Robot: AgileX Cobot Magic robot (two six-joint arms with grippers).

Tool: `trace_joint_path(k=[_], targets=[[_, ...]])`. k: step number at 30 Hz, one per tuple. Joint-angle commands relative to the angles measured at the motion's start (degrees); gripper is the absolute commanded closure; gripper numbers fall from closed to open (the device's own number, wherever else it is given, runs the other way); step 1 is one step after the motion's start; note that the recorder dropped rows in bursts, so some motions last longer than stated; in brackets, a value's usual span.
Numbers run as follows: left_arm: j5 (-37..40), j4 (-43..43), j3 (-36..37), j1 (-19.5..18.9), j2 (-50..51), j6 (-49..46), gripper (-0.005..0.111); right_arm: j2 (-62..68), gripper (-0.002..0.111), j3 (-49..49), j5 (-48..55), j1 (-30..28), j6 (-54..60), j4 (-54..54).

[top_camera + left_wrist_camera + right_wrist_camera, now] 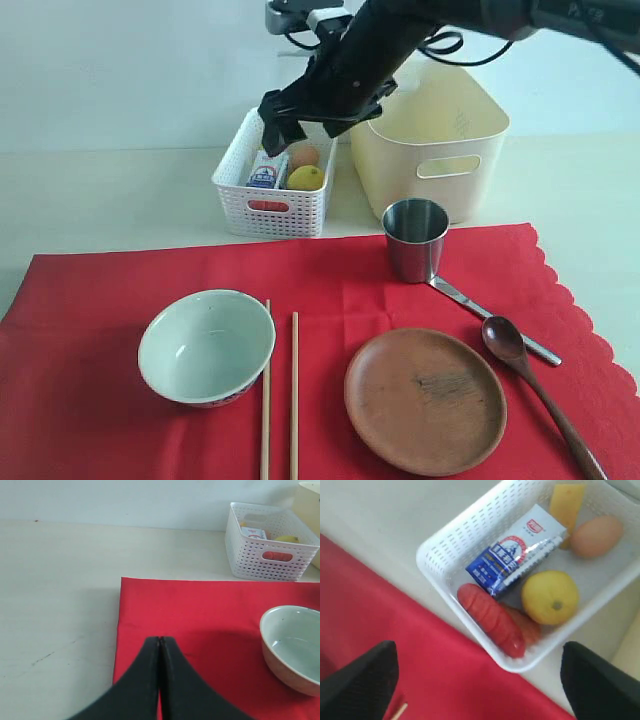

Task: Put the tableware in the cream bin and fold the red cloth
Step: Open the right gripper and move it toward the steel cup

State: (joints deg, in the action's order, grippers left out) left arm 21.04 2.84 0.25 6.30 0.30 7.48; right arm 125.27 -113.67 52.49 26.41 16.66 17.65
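Observation:
The red cloth (330,280) lies flat across the near part of the table. On it sit a pale green bowl (206,346), two wooden chopsticks (294,390), a brown plate (425,400), a steel cup (414,240), a knife (495,320) and a dark wooden spoon (535,385). Behind the cup stands the cream bin (430,140). My right gripper (320,120) (477,652) hangs open and empty above the white basket. My left gripper (160,640) is shut with nothing in it, over the cloth's (200,610) left edge, left of the bowl (292,647); it is out of the exterior view.
The white lattice basket (275,205) (445,545) left of the bin holds a sausage (492,620), a blue-white packet (517,560), a lemon (550,597), an egg (596,536) and cheese (566,502). Bare cream table (55,595) lies left of the cloth.

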Motion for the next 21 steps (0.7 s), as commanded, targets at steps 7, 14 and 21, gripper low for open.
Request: trace_joint_path(k=[7, 14, 21], targets=[[-0.6, -0.38, -0.25, -0.06, -0.3, 0.23, 0.107, -8.51, 0.024, -0.45, 9.75, -0.41, -3.91, -7.21], [-0.6, -0.38, -0.25, -0.06, -0.3, 0.23, 0.107, -10.79, 0.024, 0.52, 14.21, -0.41, -3.91, -7.3], [-0.6, -0.38, -0.25, -0.06, -0.3, 0.23, 0.107, -17.1, 0.028, 10.67, 8.85, -0.41, -3.91, -9.07]])
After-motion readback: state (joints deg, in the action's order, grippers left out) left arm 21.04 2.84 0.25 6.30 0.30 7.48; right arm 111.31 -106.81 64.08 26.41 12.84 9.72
